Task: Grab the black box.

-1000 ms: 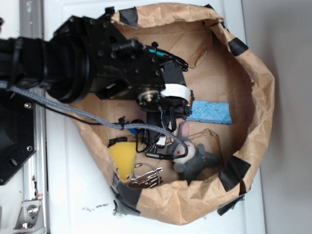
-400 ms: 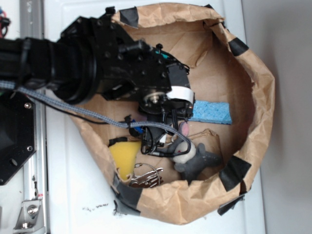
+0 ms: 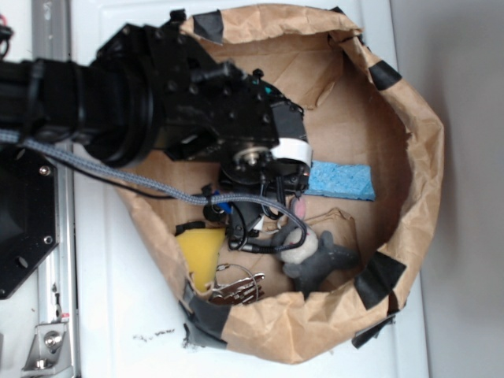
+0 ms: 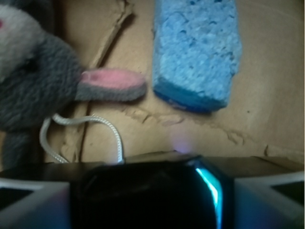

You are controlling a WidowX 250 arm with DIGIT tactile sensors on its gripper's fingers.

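In the wrist view the black box (image 4: 147,195) fills the whole gap between my gripper's (image 4: 152,202) two pale fingers (image 4: 33,205), with a teal glint along its right edge. The gripper is shut on it, just above the brown paper floor. From the exterior view the box (image 3: 287,122) is mostly hidden under the gripper and cables at the end of the black arm. Its underside is hidden.
A blue sponge (image 3: 340,180) lies just beyond the gripper. A grey plush rabbit (image 3: 313,256) with a pink ear (image 4: 112,85) lies beside it, over a white cord (image 4: 83,121). A yellow sponge (image 3: 201,253) and metal clips (image 3: 235,285) lie near the paper bag's wall (image 3: 421,157).
The arm has shifted a little to the right and toward the rabbit, and now covers more of the rabbit's ears. The other objects have stayed in place.
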